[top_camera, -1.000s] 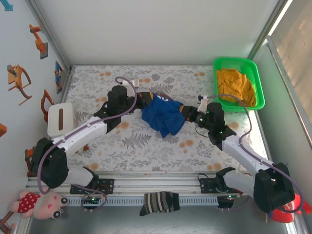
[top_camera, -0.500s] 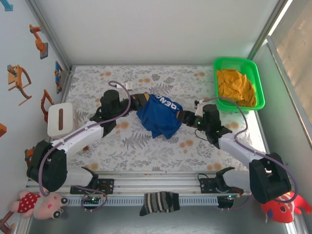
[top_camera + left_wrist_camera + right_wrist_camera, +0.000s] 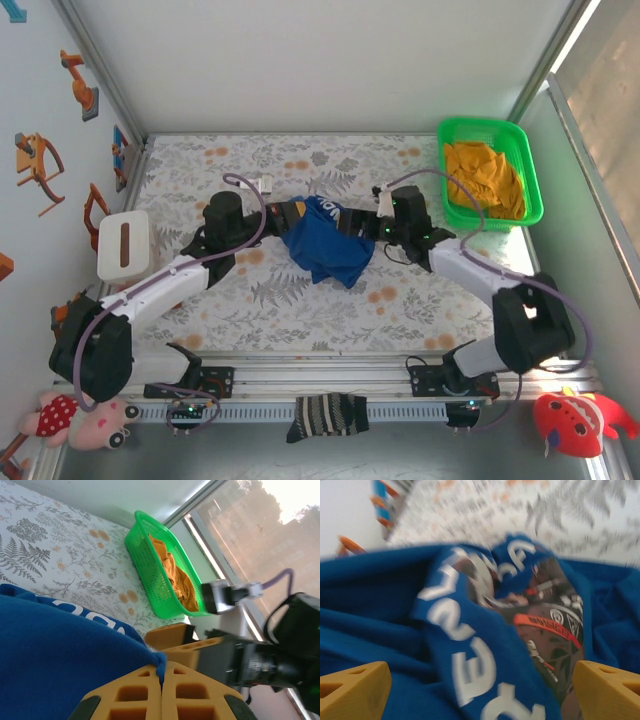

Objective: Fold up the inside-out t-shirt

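The inside-out t-shirt (image 3: 325, 250) is a crumpled royal-blue heap in the middle of the floral table. White letters and a dark print show in its folds in the right wrist view. My left gripper (image 3: 288, 214) is at the shirt's upper left edge. In the left wrist view it (image 3: 162, 672) is shut on a small fold of the blue cloth (image 3: 55, 650). My right gripper (image 3: 365, 226) is at the shirt's upper right edge. It (image 3: 480, 690) stands wide open, with the shirt (image 3: 380, 605) spread below and between its fingertips (image 3: 355, 690).
A green basket (image 3: 478, 124) holding orange-yellow cloth (image 3: 485, 175) stands at the back right, and shows again as a green basket (image 3: 150, 575) in the left wrist view. A white box (image 3: 123, 243) sits at the left edge. A striped sock (image 3: 327, 413) hangs on the front rail.
My right gripper has opened and let go of the shirt, swinging down and to the left. The shirt has shifted a little left, and the left gripper keeps its hold.
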Tool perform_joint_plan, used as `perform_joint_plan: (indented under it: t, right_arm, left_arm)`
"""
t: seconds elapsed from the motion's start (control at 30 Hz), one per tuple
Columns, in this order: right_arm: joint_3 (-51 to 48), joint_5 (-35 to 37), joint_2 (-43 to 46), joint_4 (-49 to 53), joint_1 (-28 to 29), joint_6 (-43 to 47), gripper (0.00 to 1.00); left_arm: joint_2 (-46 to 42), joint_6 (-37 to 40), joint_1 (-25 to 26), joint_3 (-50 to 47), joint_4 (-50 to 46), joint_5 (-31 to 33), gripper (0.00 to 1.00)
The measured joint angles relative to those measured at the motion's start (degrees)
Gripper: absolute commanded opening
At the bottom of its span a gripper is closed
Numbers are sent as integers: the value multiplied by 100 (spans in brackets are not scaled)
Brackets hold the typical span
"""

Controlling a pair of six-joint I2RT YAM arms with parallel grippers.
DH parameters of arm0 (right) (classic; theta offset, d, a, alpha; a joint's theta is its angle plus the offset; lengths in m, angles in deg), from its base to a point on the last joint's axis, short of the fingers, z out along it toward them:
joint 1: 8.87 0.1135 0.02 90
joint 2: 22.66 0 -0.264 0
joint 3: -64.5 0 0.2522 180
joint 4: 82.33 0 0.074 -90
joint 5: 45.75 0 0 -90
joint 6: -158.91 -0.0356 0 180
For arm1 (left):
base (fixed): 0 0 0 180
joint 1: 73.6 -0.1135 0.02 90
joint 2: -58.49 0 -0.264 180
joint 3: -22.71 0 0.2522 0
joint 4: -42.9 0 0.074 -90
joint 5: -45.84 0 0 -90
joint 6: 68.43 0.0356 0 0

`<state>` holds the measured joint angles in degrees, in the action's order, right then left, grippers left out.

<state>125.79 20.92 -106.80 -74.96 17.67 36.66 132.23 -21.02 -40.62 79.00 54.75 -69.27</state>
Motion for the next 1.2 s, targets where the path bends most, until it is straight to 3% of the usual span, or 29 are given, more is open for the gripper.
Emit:
perform_joint_plan:
  t: [0.07,0.17,0.2,0.47,0.5,0.6,0.67,0.87,1.0,1.2]
  right_arm:
    - [122,-68,-614,-94,96,-24,66]
    - [297,-275,-1320,-334,133,-166,5]
    - [308,-361,-1414,-398,103,-245,0]
    - [350,-1322,-549,-1200,-581,-1049,0]
    - [367,-1484,-387,-1414,-638,-1202,0]
    - [385,-1967,-129,-2159,-664,-1676,0]
    - [385,-2249,-116,-2658,-658,-1989,0]
    - [120,-2747,-273,-3580,-660,-2529,0]
    - [-96,-2986,-372,-3731,-660,-2627,0]
    - [-249,-3161,-385,-3864,-662,-2632,0]
  left_arm:
    - [-57,7,0,-20,-13,9,0]
    - [-238,48,0,-201,-81,48,0]
    - [-330,92,0,-319,-120,90,0]
    - [-815,240,-2,-1751,-280,645,0]
    - [-778,240,-2,-1891,-337,756,11]
    - [-601,280,-4,-2059,-634,1174,60]
    - [-557,280,-13,-2059,-798,1416,72]
    - [-1248,350,111,-1945,-1440,2103,83]
    - [-1792,490,343,-1429,-1757,2363,83]
    - [-1172,765,595,-553,-1744,2365,80]
